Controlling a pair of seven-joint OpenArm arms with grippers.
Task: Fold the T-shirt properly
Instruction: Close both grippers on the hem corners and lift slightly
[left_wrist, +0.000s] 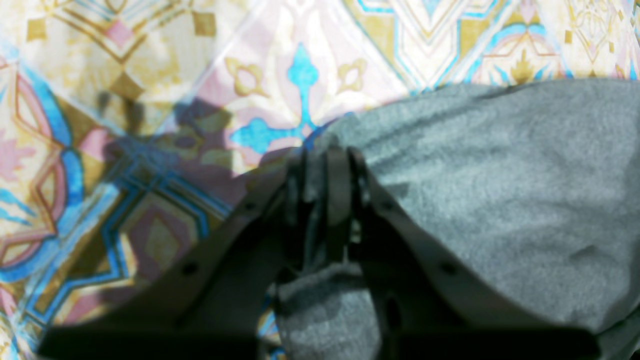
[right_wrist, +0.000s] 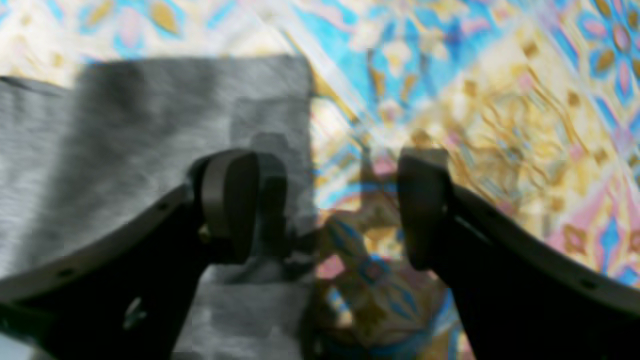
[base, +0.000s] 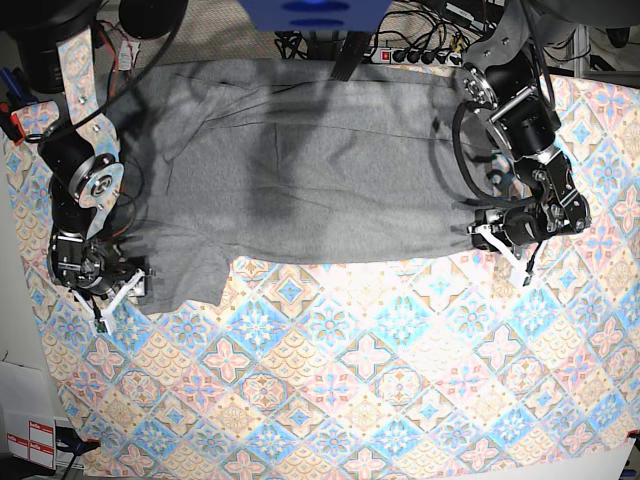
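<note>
The grey T-shirt (base: 300, 170) lies spread flat across the far half of the patterned tablecloth (base: 350, 380). My left gripper (base: 489, 236) is at the shirt's right lower corner. In the left wrist view it (left_wrist: 325, 185) is shut on a pinch of the grey cloth (left_wrist: 500, 190), which bunches up between the fingers. My right gripper (base: 128, 288) is at the shirt's left lower corner, by the sleeve. In the right wrist view it (right_wrist: 325, 210) is open and straddles the shirt's edge (right_wrist: 125, 150), with one finger (right_wrist: 230, 205) over the cloth and the other over the tablecloth.
The tablecloth (left_wrist: 100, 150) covers the whole table, and its near half carries nothing. A power strip and cables (base: 420, 55) lie behind the shirt. A blue mount (base: 315, 12) hangs over the back edge. The table's left edge (base: 25, 330) is close to my right arm.
</note>
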